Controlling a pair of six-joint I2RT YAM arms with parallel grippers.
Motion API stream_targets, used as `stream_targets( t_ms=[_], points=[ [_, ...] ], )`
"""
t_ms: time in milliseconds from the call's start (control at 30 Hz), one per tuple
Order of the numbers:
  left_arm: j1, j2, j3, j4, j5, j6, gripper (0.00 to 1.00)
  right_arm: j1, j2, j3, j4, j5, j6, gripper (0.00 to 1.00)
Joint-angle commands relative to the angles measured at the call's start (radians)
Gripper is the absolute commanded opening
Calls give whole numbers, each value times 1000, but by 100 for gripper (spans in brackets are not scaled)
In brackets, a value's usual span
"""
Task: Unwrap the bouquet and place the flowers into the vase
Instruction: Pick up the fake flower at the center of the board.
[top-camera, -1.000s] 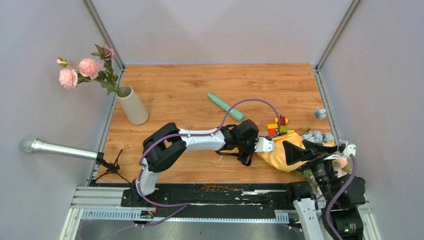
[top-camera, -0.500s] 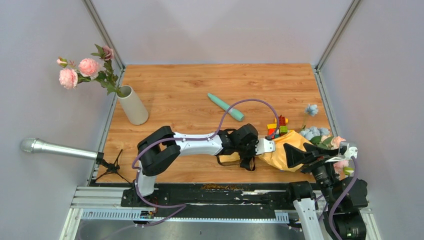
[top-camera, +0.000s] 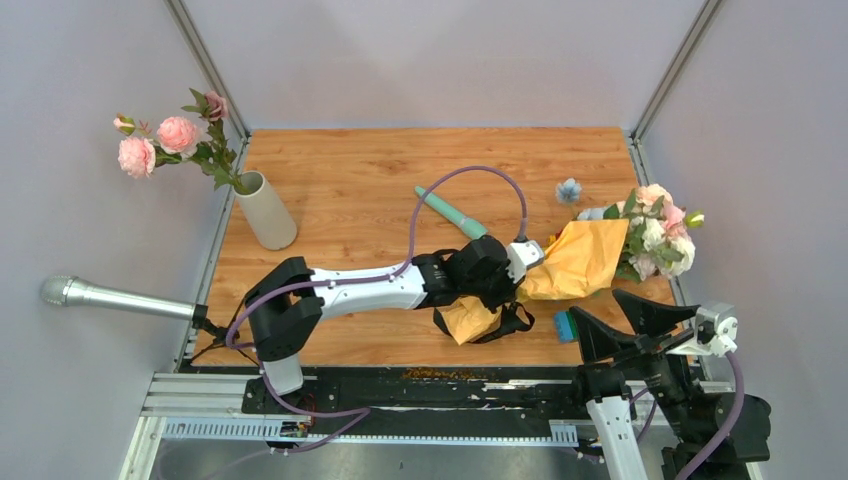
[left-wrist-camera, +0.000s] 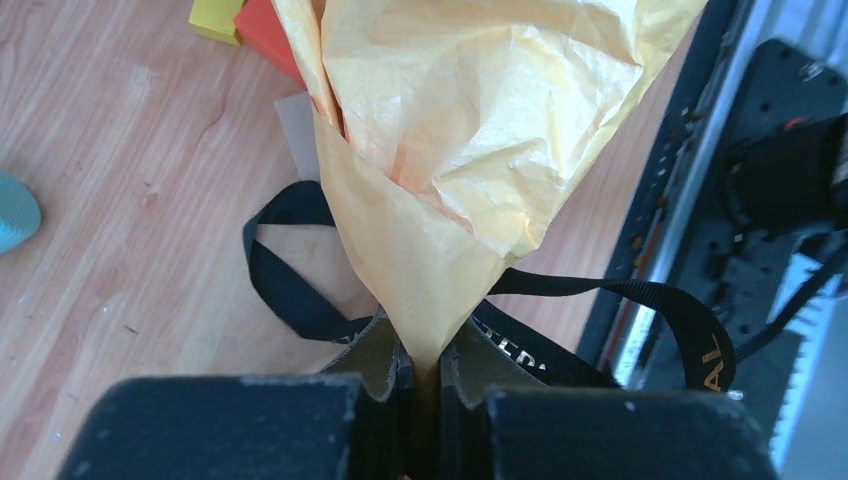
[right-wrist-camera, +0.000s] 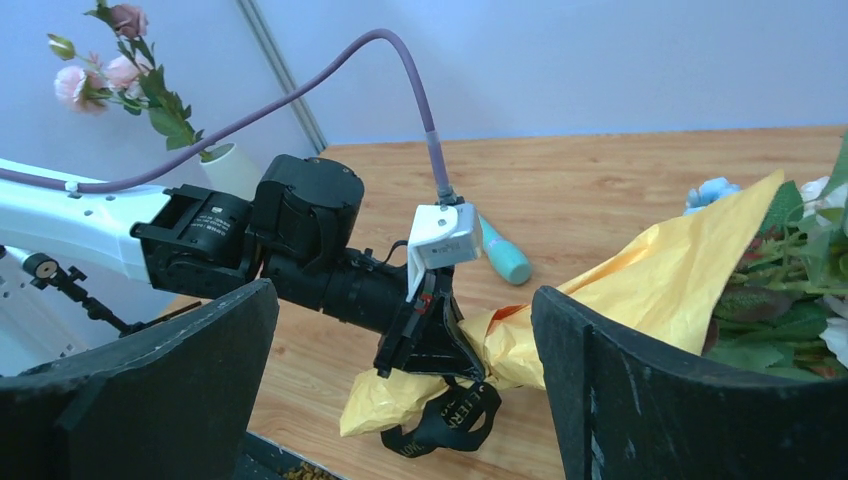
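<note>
The bouquet (top-camera: 575, 262) lies at the table's right in crinkled orange-tan paper, its flowers (top-camera: 655, 232) pointing to the far right. My left gripper (top-camera: 520, 275) is shut on the paper's narrow end. In the left wrist view the gripper (left-wrist-camera: 425, 365) pinches the paper cone (left-wrist-camera: 480, 130), and the black strap (left-wrist-camera: 290, 290) hangs loose around it. My right gripper (top-camera: 625, 320) stands open at the near right, apart from the bouquet, with nothing in it (right-wrist-camera: 405, 340). The off-white vase (top-camera: 265, 210) stands at the far left and holds pink flowers (top-camera: 170, 140).
A teal stick (top-camera: 452, 214) lies behind the left wrist. A loose pale blue bloom (top-camera: 569, 190) lies near the back right. Yellow (left-wrist-camera: 215, 15) and red (left-wrist-camera: 270, 35) blocks sit under the paper. A grey metal tube (top-camera: 110, 297) juts in at the left. Walls close three sides.
My left gripper has closed on the paper and swung the bouquet toward the back right, so the flowers now show. My right gripper has pulled back to the near edge.
</note>
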Motion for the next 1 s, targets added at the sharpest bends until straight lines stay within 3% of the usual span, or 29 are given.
stream_targets(
  t_ms=[0, 367, 500, 733, 967],
  points=[
    [-5, -145, -10, 240, 1, -145, 0, -2, -7, 29, 40, -42, -14, 100],
    [-5, -336, -160, 378, -98, -328, 0, -4, -9, -7, 99, -49, 134, 100],
    [-5, -447, -294, 516, -120, -436, 0, -3, -2, -19, 107, -65, 166, 100],
    [-4, -670, -449, 503, -148, -489, 0, -4, 57, -181, 220, -244, 269, 100],
    [-2, -881, -509, 364, -195, -489, 0, -4, 127, -372, 527, -466, 384, 100]
  ],
)
